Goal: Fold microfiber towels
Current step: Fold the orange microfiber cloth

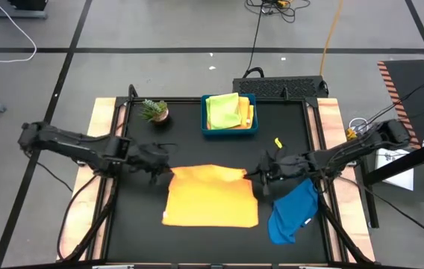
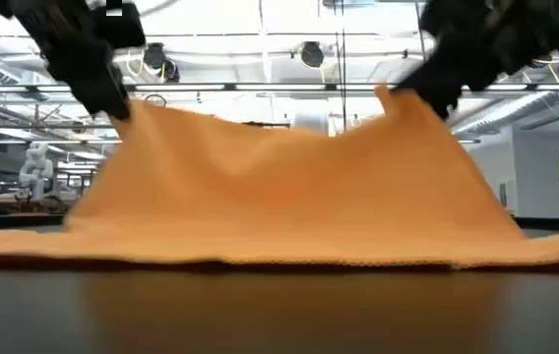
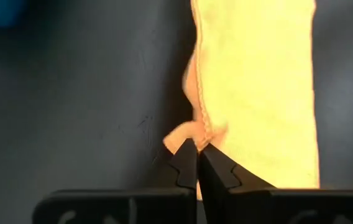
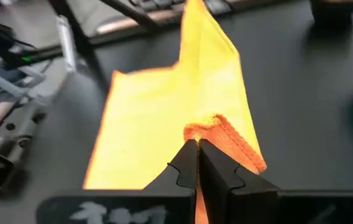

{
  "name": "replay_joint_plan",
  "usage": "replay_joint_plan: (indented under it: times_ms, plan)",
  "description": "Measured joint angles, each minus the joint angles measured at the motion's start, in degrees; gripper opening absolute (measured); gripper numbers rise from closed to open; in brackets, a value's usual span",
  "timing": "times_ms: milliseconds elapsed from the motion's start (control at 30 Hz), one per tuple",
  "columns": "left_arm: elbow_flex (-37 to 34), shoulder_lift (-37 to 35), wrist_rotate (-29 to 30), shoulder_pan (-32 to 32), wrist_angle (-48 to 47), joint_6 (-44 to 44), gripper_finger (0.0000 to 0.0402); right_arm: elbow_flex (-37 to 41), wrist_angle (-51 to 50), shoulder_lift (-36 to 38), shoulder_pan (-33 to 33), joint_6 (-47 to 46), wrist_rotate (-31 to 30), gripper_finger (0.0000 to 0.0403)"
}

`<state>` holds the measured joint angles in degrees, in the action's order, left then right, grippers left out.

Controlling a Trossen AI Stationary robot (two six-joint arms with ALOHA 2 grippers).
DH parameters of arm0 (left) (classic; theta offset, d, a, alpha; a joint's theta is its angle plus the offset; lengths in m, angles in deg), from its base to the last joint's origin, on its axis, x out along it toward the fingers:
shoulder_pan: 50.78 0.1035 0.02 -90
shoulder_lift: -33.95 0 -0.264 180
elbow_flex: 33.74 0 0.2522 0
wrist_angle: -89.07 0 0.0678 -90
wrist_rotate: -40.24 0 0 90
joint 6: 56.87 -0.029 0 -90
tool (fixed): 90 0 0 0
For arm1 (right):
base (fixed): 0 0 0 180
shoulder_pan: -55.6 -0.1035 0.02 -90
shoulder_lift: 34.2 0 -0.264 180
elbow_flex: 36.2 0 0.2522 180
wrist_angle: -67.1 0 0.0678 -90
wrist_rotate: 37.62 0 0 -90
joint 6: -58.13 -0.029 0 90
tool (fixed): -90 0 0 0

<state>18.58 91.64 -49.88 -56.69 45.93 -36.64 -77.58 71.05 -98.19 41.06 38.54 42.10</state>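
Observation:
An orange microfiber towel [image 1: 212,198] is spread on the black table, its far edge raised and its near edge [image 2: 260,258] lying on the table. My left gripper [image 1: 166,173] is shut on the towel's far left corner, and my right gripper [image 1: 259,177] is shut on its far right corner. A blue towel [image 1: 294,213] lies crumpled near the table's right edge. A lime green and a yellow towel [image 1: 225,110] rest in the blue tray [image 1: 229,131] at the back. My left gripper pinches the orange towel's far left corner [image 3: 192,132] between its two fingers, slanting down from the table's left. The corner is bunched at the fingertips [image 3: 186,163] and lifted off the table. The cloth slopes down from it to the near edge. My right gripper pinches the far right corner [image 4: 210,127] between its two fingers, coming almost level from the table's right. The hemmed edge is bunched there, folded over itself. That corner [image 2: 398,103] is lifted, and the far edge sags slightly between the two grippers.
A small potted plant [image 1: 154,110] stands at the back left. A little yellow object [image 1: 278,142] lies right of the tray. Wooden rails [image 1: 107,119] run along the table's left and right sides. Bare black surface shows between the tray and the orange towel.

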Motion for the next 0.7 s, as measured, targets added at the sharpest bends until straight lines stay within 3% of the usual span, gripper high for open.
replay_joint_plan:
  times_ms: [200, 367, 700]
  plan:
    - [-4.1, 9.9, -8.5, 6.9, 11.8, -4.1, 0.0009, 7.8, 1.4, 0.0, 3.1, -6.7, -0.1, 0.0005]
    - [-4.2, 16.6, -11.7, 10.3, 15.2, -7.0, 0.0003, 12.5, 1.2, 0.0, 5.1, -11.0, -0.2, 0.0037]
    - [-4.2, 19.2, -12.8, 13.8, 15.6, -9.8, 0.0004, 15.0, 0.6, 0.0, 11.8, -11.2, -0.3, 0.0121]
